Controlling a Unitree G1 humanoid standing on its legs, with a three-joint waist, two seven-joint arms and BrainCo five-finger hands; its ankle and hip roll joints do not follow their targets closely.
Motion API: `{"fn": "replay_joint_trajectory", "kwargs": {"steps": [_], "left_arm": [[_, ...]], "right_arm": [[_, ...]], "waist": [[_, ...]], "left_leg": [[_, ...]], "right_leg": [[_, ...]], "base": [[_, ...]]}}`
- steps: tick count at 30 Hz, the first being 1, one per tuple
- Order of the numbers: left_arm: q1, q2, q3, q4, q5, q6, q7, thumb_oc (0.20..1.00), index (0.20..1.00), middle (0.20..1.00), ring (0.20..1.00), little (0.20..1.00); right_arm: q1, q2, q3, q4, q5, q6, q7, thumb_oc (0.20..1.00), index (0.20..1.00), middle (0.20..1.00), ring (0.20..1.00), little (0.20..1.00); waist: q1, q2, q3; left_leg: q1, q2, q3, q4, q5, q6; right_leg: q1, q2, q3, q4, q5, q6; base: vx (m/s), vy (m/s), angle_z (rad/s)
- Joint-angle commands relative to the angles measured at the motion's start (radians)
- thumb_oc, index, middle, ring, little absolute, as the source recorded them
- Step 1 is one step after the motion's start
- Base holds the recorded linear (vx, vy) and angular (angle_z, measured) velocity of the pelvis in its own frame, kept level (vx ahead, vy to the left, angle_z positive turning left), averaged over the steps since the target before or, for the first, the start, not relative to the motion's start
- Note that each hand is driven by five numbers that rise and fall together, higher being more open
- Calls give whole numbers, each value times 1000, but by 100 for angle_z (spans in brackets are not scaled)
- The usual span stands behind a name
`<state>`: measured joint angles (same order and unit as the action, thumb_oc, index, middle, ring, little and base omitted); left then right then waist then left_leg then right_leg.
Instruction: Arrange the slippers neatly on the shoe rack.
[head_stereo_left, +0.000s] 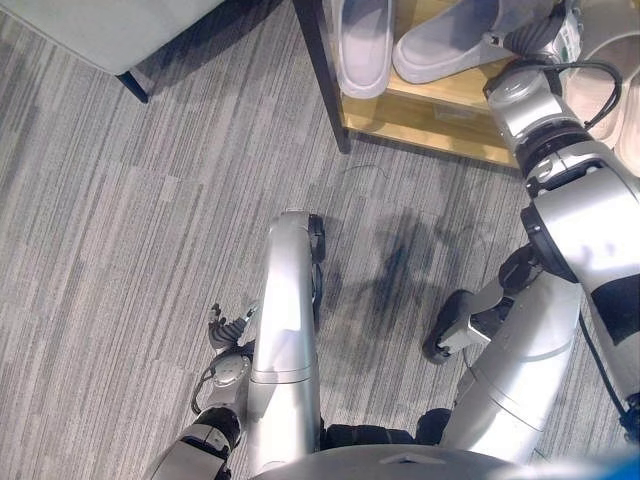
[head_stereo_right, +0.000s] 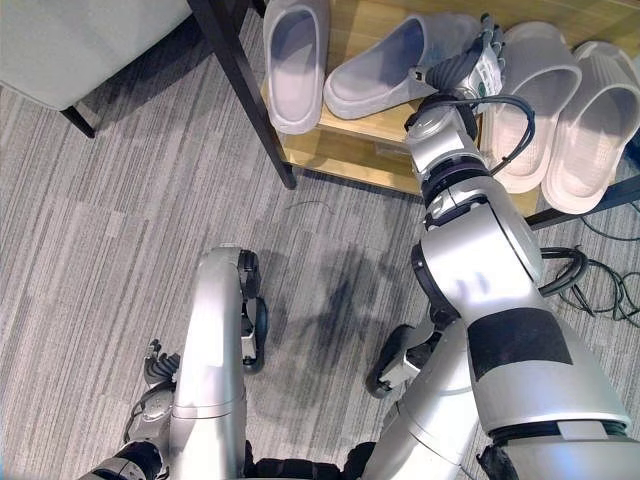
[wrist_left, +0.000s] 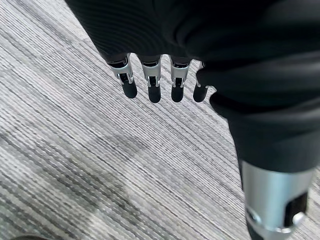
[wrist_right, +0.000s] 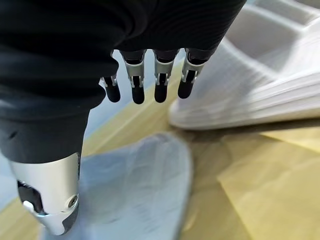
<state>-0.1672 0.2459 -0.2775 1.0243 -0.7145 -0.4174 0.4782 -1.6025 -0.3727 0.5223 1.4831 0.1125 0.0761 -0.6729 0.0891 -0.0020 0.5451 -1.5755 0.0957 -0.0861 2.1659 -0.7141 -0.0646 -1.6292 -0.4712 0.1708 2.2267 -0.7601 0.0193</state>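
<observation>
A grey striped carpet floor (head_stereo_right: 110, 250) covers most of the scene. At its far edge stands a low wooden shoe rack (head_stereo_right: 350, 150) with a dark upright leg (head_stereo_right: 245, 80) at its left corner. To the left of the rack, a pale piece of furniture (head_stereo_right: 80, 40) rests on a dark foot over the carpet.

Four slippers sit on the rack's wooden shelf. Two pale beige slippers (head_stereo_right: 560, 110) lie side by side at the right end, heels pointing out toward the robot. To their left a grey slipper (head_stereo_right: 385, 70) lies slanted across the shelf, its heel toward the left. Further left another grey slipper (head_stereo_right: 297, 60) lies lengthwise, its heel hanging just over the shelf's front edge, beside the dark leg.

The right hand (head_stereo_right: 470, 65) reaches over the shelf, between the slanted grey slipper and the nearer beige one. In the right wrist view its fingers (wrist_right: 137, 90) hang straight and released, grasping nothing, above the grey slipper's surface with the wooden shelf and the beige slipper's side past them.

The left hand (head_stereo_left: 228, 328) hangs low beside the robot over the carpet, well apart from the rack. In the left wrist view its fingers (wrist_left: 152, 85) are straight and released, with bare carpet beyond them.
</observation>
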Motion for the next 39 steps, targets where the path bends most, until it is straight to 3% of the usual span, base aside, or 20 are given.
{"fn": "replay_joint_trajectory", "kwargs": {"steps": [1,13,21,22,23,24,25,32,37,39], "left_arm": [[32,40,-44,-21,46,-28,-1,1000,1000,1000,1000,1000],[48,53,-65,-18,63,-19,-17,1000,1000,1000,1000,1000],[49,50,-50,5,63,-10,-20,1000,1000,1000,1000,1000],[50,52,-51,3,64,-8,-26,1000,1000,1000,1000,1000],[50,55,-51,3,65,-6,-30,1000,1000,1000,1000,1000],[45,59,-49,5,65,-4,-36,1000,1000,1000,1000,1000],[50,62,-49,4,65,-2,-40,1000,1000,1000,1000,1000],[53,65,-44,-3,62,3,-40,1000,1000,1000,1000,1000],[63,60,-40,-3,68,7,-35,1000,1000,1000,1000,1000],[68,51,-24,1,74,-1,-23,1000,1000,1000,1000,1000]], "right_arm": [[-72,-33,29,18,-4,-59,-15,1000,1000,1000,1000,1000],[-64,-50,19,173,-33,25,123,1000,1000,1000,1000,1000],[-58,-45,22,169,-54,40,126,1000,1000,1000,1000,1000],[-58,-46,36,165,-69,39,140,689,689,689,689,689],[-60,-47,46,164,-81,42,155,661,661,661,661,661],[-62,-47,52,170,-96,47,182,341,341,341,341,341],[-61,-45,56,179,-106,54,198,200,200,200,200,200],[-42,-43,48,193,-130,69,212,200,200,200,200,200],[-2,-66,48,183,-188,76,175,200,200,200,200,200],[47,-79,66,99,-220,34,103,200,200,200,200,200]], "waist": [[47,-25,-25],[68,-11,-25],[72,-19,-25],[72,-21,-25],[72,-21,-25],[71,-18,-25],[72,-17,-25],[74,-12,-25],[72,-13,-25],[65,-19,-25]], "left_leg": [[5,9,-102,-73,-60,-75],[5,9,-95,-70,-68,-69],[5,5,-93,-71,-67,-72],[5,4,-94,-70,-68,-74],[5,3,-94,-67,-70,-75],[5,4,-96,-69,-68,-76],[5,3,-96,-69,-70,-75],[5,-2,-96,-75,-63,-78],[5,-1,-98,-74,-66,-83],[5,-6,-100,-74,-68,-85]], "right_leg": [[59,-14,178,-9,42,42],[59,-22,186,-14,53,43],[59,-20,190,-15,55,42],[59,-20,194,-12,54,42],[59,-20,195,-11,55,42],[59,-20,192,-14,54,40],[59,-21,193,-12,54,38],[59,-21,190,-19,55,32],[59,-21,192,-8,49,32],[59,-16,193,-12,46,29]], "base": [[0,0,0],[0,0,0],[0,0,0],[0,0,0],[0,0,0],[0,0,0],[0,0,0],[0,0,0],[0,0,0],[0,0,0]]}}
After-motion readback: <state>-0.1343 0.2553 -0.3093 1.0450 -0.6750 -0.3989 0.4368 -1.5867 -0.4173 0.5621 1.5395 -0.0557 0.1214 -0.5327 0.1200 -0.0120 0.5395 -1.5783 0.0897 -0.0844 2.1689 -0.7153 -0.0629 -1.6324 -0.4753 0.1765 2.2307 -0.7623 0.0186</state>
